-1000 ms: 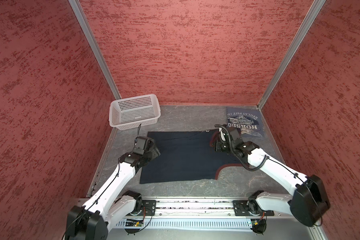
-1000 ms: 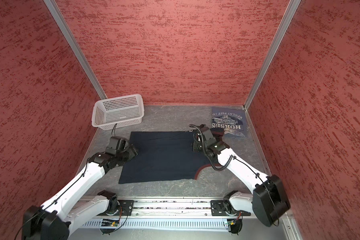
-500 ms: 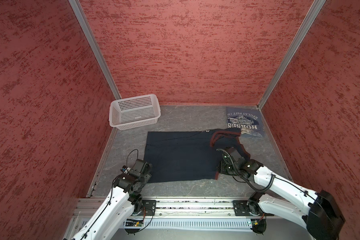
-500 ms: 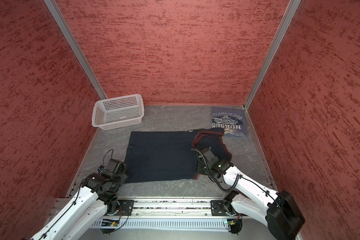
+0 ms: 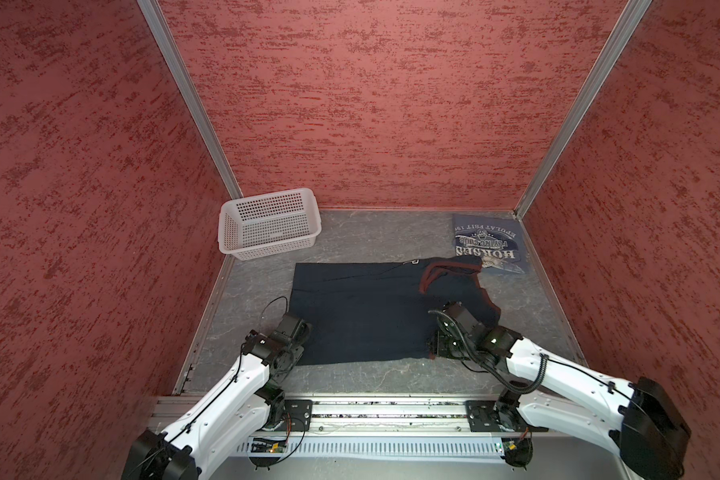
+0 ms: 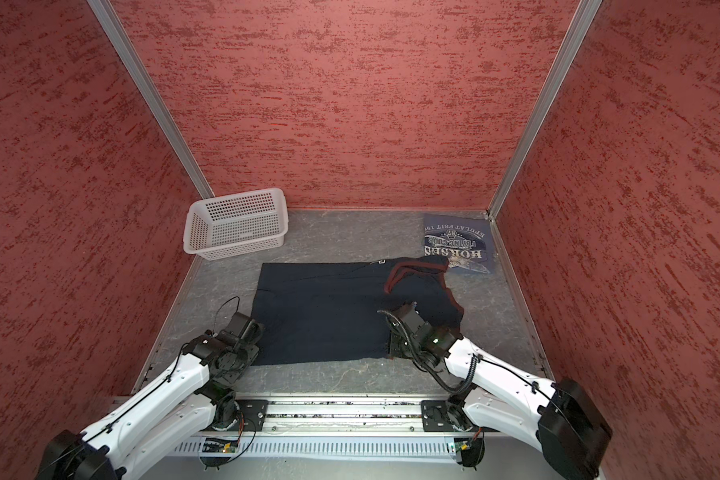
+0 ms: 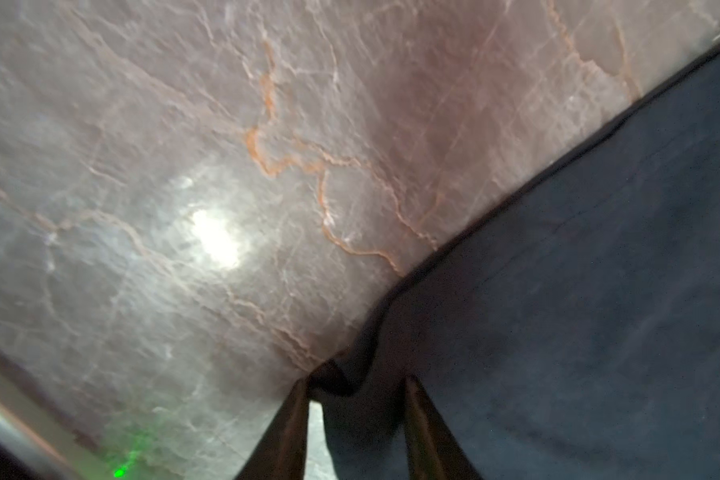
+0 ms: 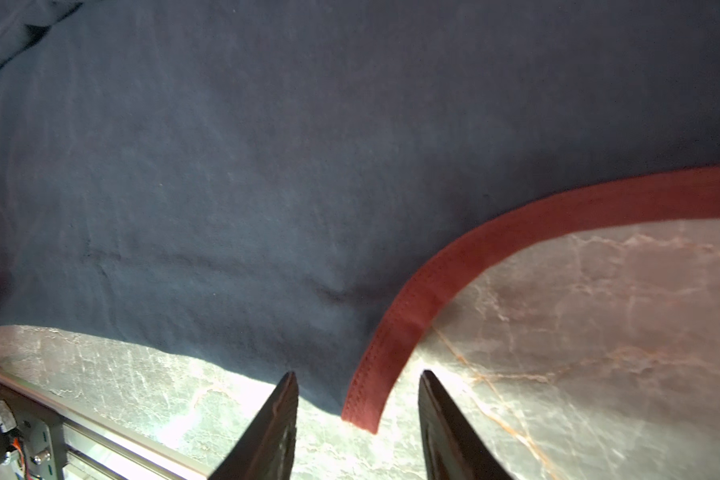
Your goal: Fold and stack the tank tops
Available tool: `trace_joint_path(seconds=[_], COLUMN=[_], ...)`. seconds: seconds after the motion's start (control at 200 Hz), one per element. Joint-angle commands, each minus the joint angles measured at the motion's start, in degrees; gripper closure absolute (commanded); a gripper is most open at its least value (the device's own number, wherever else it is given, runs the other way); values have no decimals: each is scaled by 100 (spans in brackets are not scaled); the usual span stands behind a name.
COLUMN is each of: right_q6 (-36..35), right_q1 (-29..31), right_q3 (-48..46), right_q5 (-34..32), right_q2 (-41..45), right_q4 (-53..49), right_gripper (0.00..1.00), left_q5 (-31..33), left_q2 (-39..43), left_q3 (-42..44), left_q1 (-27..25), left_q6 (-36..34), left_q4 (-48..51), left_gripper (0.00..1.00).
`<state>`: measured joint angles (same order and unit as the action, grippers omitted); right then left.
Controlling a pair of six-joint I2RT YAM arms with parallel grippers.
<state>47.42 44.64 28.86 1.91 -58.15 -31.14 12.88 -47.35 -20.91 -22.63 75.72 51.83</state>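
The dark navy tank top lies spread flat mid-table, its maroon-trimmed straps bunched at the far right. My left gripper is at its near left corner. The jaws stand partly open around a bunched bit of that corner, with a sliver of table showing beside one finger. My right gripper is open at the near right corner, the end of the maroon trim lying between its fingers. The grey-blue tank top lies folded at the back right, print up.
A white perforated basket stands in the back left corner. Red walls close in the grey marbled table on three sides. A metal rail runs along the front edge behind both arms.
Both arms have pulled back from the far part of the navy top to its near edge. The straps now lie bunched at the far right. The left gripper has since reached the near left corner.
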Motion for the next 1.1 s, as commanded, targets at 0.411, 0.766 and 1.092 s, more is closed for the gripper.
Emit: trace_joint_path(seconds=[0.411,0.766,1.092], right_q6=[707,534,-529], right_q1=[734,831,177], right_q3=[-137,217,1054], right_q5=[-227,-340,-1305], right_q2=[-503,-710,-1018], right_q4=[91,341,19], right_gripper=[49,77,96], left_q5=[61,198,331], left_q2=[132,148,-644], left_q3=[-126,-341,-1054], left_q1=[-48,-31,378], left_q6=[-109,-233,-747], left_q4=[-252,-533,-1237], left_gripper=[94,95,95])
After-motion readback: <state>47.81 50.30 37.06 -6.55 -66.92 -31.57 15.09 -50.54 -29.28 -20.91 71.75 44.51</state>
